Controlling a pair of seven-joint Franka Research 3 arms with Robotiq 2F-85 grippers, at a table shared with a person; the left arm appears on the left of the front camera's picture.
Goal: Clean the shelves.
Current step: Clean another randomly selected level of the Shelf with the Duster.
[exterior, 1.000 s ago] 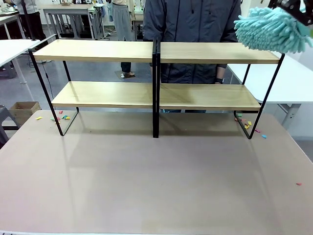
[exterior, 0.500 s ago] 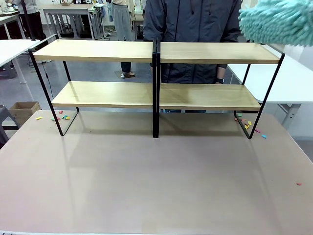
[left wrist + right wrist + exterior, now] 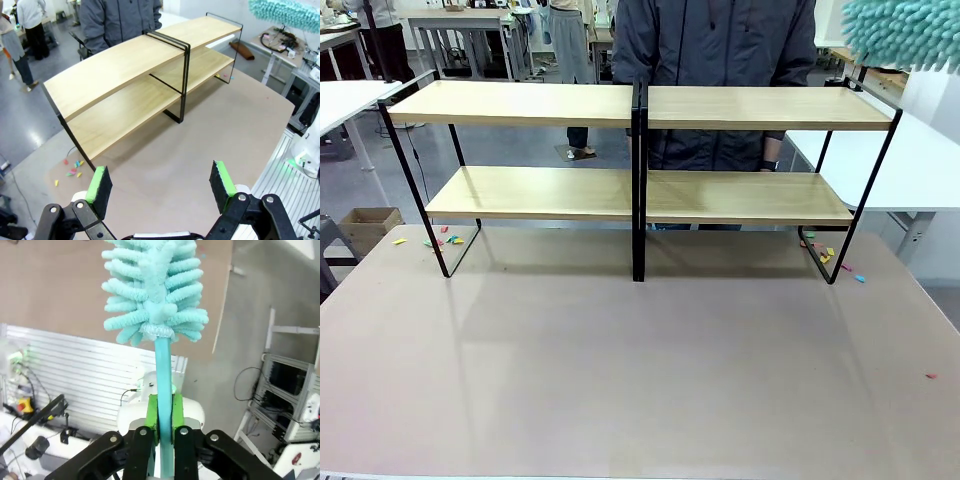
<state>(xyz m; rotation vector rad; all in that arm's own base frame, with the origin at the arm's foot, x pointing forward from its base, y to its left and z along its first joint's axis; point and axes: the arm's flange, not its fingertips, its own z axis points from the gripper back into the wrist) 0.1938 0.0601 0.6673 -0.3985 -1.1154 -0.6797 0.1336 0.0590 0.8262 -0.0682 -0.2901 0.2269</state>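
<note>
Shelves (image 3: pixel 640 105) are sitting rigid and frame-bound, needing wiping, not gripping. Right gripper (image 3: pixel 164 415) is clamping the soft duster (image 3: pixel 155 285) by its handle; left gripper (image 3: pixel 160 182) is gaping empty.

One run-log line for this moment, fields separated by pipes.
right gripper: shut on teal fluffy duster, raised above right end | left gripper: open, empty | light wood two-tier shelves: untouched | person: standing behind

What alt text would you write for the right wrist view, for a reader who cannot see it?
The right end effector is shut on the thin handle of a turquoise chenille duster, its green pads pressed against both sides. The fluffy head points away from the camera, over a brown tabletop and a ribbed metal panel.
</note>
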